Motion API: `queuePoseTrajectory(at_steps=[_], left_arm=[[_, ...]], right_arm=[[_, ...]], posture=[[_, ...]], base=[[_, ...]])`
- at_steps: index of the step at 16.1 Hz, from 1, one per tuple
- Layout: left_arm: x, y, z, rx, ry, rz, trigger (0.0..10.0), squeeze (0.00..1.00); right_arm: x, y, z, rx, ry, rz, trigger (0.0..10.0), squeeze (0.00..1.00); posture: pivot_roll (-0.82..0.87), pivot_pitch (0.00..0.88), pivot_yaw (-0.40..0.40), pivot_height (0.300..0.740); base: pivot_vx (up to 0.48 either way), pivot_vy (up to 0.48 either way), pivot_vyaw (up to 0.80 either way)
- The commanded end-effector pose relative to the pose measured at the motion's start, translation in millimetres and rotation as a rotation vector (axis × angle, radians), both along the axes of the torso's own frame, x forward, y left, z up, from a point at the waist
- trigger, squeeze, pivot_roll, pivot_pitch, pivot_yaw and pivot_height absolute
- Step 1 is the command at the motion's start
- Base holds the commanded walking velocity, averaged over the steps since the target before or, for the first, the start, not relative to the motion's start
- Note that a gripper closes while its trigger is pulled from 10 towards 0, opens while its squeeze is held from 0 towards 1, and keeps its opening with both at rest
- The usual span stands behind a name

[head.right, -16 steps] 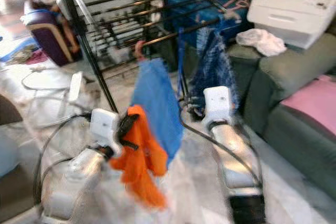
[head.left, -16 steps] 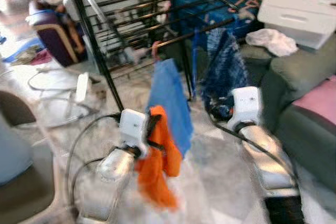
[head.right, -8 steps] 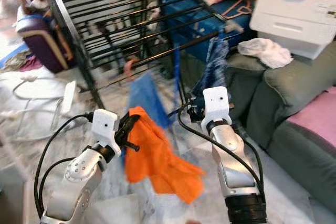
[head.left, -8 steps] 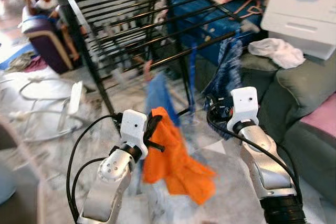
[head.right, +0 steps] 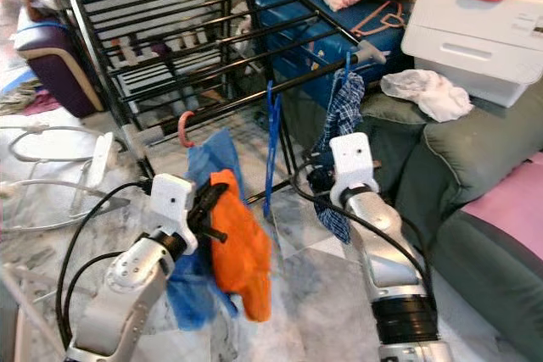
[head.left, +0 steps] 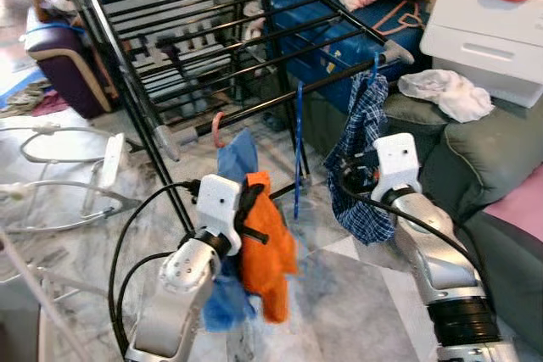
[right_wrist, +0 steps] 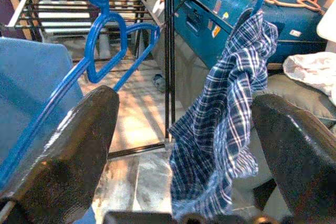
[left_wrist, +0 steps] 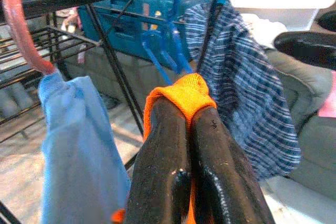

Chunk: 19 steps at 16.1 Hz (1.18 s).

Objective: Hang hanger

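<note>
Right wrist view: your right gripper (right_wrist: 184, 129) was wide open and empty, with the blue hanger (right_wrist: 100, 61) hooked on the rack rail (head.left: 288, 95) just ahead, hanging vertically. Left gripper (left_wrist: 191, 114) was clamped on the orange cloth (head.left: 265, 252), farther off.

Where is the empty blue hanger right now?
In the left eye view, the empty blue hanger hangs from the drying rack's front rail, between the blue cloth on a pink hook and the plaid shirt.
</note>
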State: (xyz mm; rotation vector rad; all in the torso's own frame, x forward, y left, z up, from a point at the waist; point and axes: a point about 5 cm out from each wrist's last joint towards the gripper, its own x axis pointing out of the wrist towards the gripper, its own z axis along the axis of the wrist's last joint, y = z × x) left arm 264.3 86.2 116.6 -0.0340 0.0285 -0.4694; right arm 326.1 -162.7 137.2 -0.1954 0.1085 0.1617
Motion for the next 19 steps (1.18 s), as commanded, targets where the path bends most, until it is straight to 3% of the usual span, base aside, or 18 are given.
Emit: queuePoseTrajectory(at_steps=[1, 5, 7, 10, 13, 19], left_arm=[[-0.1, 2.1, 6.8, 0.004, -0.025, 0.012, 10.0, 0.00], [0.9, 1.0, 8.6, 0.013, -0.028, 0.012, 10.0, 0.00], [1.0, 1.1, 7.6, 0.013, -0.024, 0.012, 10.0, 0.00], [-0.1, -0.1, 7.1, 0.013, -0.017, 0.007, 10.0, 0.00], [1.7, 0.3, 8.6, 0.020, -0.017, -0.004, 10.0, 0.00], [1.2, -0.9, 7.0, 0.028, -0.009, -0.008, 10.0, 0.00]], right_arm=[[2.5, 13.7, 6.1, 0.000, -0.021, 0.053, 10.0, 0.00], [3.0, 28.8, 4.3, 0.031, -0.018, 0.084, 10.0, 0.00], [4.0, 30.5, 0.8, 0.044, 0.000, 0.082, 10.0, 0.00], [12.9, 24.2, -3.4, 0.011, 0.032, 0.040, 10.0, 0.00], [38.3, 14.2, -2.3, -0.030, 0.091, 0.012, 10.0, 0.00], [46.3, 19.0, -19.1, -0.003, 0.211, 0.043, 10.0, 0.00]], posture=[[-0.14, 0.089, 0.050, 0.740], [-0.15, 0.101, 0.052, 0.740], [-0.15, 0.101, 0.052, 0.740], [-0.13, 0.101, 0.060, 0.740], [-0.11, 0.104, 0.072, 0.740], [-0.10, 0.090, 0.064, 0.740]], base=[[0.000, 0.000, 0.80], [0.000, 0.000, 0.80], [0.000, 0.000, 0.00], [0.000, 0.000, 0.00], [0.000, 0.000, 0.00], [0.000, 0.000, 0.00]])
